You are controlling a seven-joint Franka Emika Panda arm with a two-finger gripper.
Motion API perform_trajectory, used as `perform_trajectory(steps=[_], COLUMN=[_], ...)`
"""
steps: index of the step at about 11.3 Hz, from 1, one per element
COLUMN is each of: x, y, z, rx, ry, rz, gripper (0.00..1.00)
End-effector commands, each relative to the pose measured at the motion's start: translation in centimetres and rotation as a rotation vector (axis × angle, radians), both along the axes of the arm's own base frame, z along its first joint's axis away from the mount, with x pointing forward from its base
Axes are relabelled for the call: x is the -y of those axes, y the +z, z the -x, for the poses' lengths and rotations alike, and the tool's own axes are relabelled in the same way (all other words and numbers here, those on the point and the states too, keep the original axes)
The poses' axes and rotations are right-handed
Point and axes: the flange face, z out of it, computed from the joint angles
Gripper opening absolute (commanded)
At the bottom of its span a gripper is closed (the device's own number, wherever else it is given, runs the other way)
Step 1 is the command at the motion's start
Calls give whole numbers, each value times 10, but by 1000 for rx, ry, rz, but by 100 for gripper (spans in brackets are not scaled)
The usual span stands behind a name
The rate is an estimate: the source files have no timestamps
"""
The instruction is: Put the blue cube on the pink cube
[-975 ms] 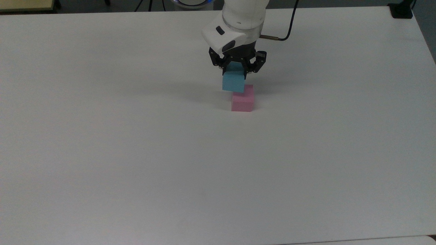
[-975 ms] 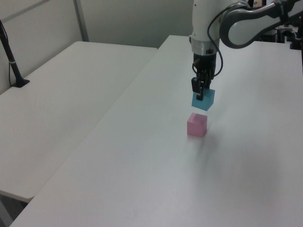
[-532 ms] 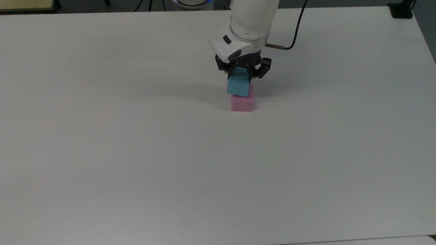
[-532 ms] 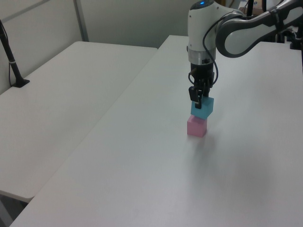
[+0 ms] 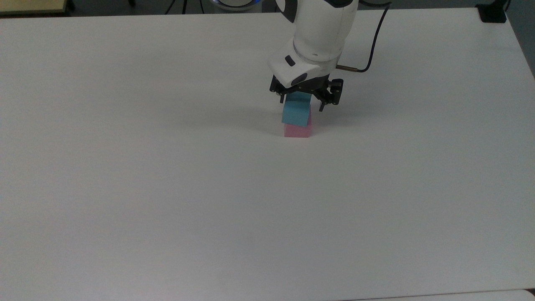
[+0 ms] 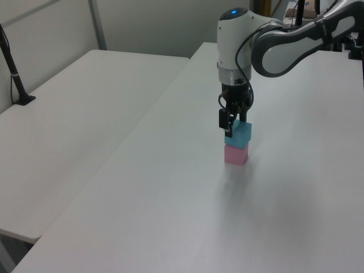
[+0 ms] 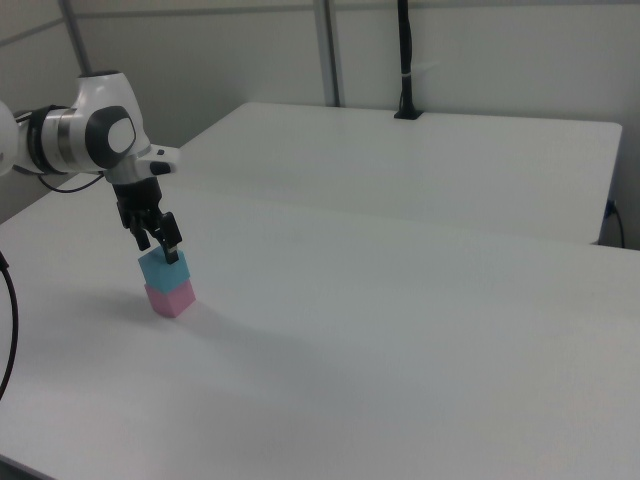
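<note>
Gripper (image 5: 307, 102) parted just above the blue cube (image 5: 296, 113), fingers spread wider than the cube and gripping nothing. Blue cube directly beneath the fingertips, resting on the pink cube (image 5: 297, 131), turned slightly askew and overhanging a little toward the top view's left. Pink cube flat on the white table (image 5: 167, 188) below both. Probably light, matte, foam-like, so not slippery, not fragile, easily nudged. Best held across two opposite flat faces, at mid-height, with gentle squeeze.
</note>
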Motion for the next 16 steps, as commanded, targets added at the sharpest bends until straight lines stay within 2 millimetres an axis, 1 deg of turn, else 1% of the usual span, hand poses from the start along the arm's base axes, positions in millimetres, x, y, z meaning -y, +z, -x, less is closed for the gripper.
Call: perform_trajectory(steps=[1,2,3,4,6,8,9,10,11,12,13,14,15,16], x=[5,8,17,28,64,112,133,153,169,202,229,249,258,262], y=[28,44,73,93,144,183,195,207,221,229,234,234,244,247], z=[0,1,7,15,35,55,67,83,95,99,100,100,100,99], rx=[30,53,91,75,89,80,54,13,2,9,14,15,37,44], ry=[-20,-25,-41,-56,-107,-141,-110,-74,-16,36,94,149,158,146], rz=[19,12,-1,10,17,25,29,38,39,34,25,19,23,23], gripper=[100,100,100,100,100,100,100,100,100,100,100,100,100,100])
